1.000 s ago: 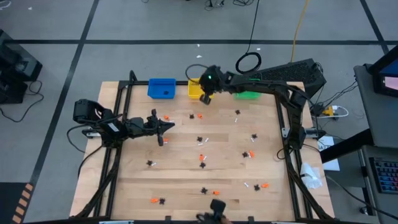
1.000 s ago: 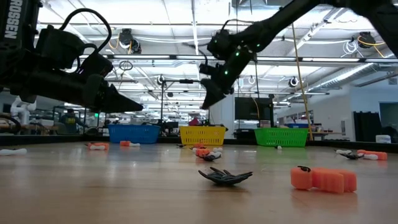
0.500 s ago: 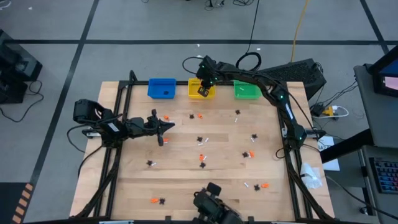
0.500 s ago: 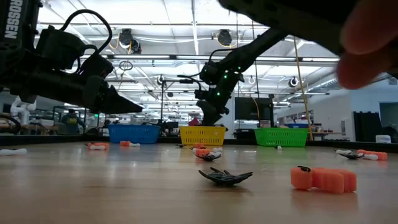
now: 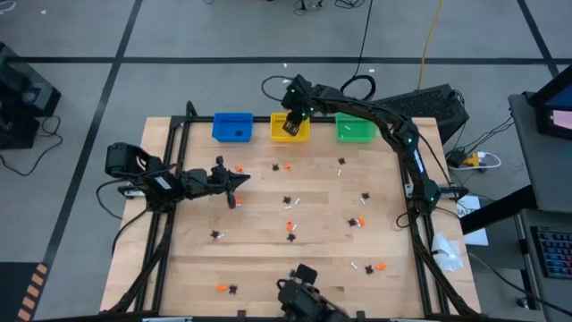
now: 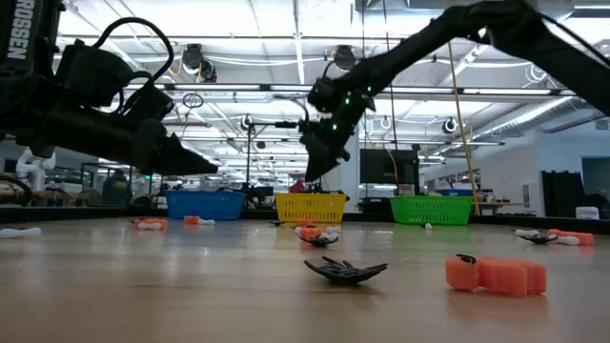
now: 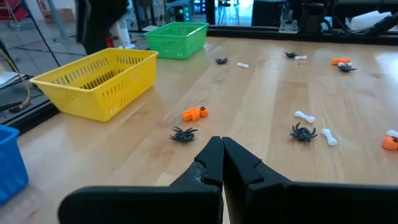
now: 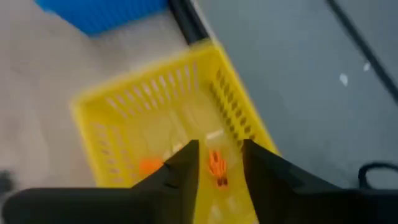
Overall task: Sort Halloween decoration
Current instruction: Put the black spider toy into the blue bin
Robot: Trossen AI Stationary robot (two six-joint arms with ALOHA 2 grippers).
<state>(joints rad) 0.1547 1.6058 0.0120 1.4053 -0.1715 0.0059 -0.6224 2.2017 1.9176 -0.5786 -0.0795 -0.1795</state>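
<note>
Black, orange and white trinkets [image 5: 290, 227] are lying scattered over the tabletop [image 5: 259, 259], from the near edge out to the middle. At the left, the left gripper [image 5: 234, 182] is hovering over the wood with its fingers [image 7: 211, 163] pressed together on nothing. At the far edge, the right gripper [image 5: 290, 128] is hanging over the yellow bin [image 5: 279, 134], fingers [image 8: 185, 163] apart, an orange piece [image 8: 216, 167] showing between them above the bin's floor.

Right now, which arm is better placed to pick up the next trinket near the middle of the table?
Left, probably. The left gripper hovers shut over the table, close to a black spider and an orange piece. The right gripper, fingers apart, is over the yellow bin at the far edge.
</note>
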